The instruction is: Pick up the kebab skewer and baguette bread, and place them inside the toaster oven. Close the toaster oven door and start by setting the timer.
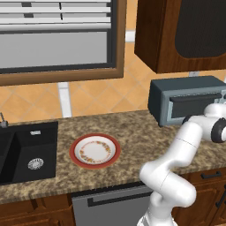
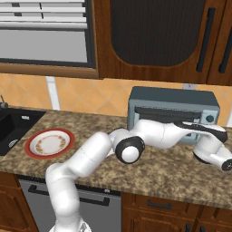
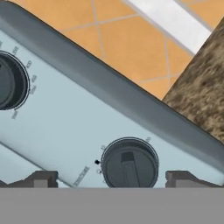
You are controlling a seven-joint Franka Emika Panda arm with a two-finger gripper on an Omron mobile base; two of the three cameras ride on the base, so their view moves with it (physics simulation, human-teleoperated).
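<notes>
Our hand (image 3: 111, 178) is wide open and holds nothing. The toaster oven (image 2: 172, 106) sits on the worktop (image 2: 149, 170), right in front of our hand. Its round timer knob (image 3: 129, 164) sits between our two fingertips (image 3: 41, 178), ready to turn.

The gripper (image 3: 111, 178) stands wide open right at the toaster oven (image 2: 172, 102) front panel, its tips flanking a dark dial (image 3: 129, 164). A wall cabinet (image 2: 154, 38) hangs close above. Left of the oven the counter (image 1: 145, 132) lies free up to a plate (image 1: 95, 151)
</notes>
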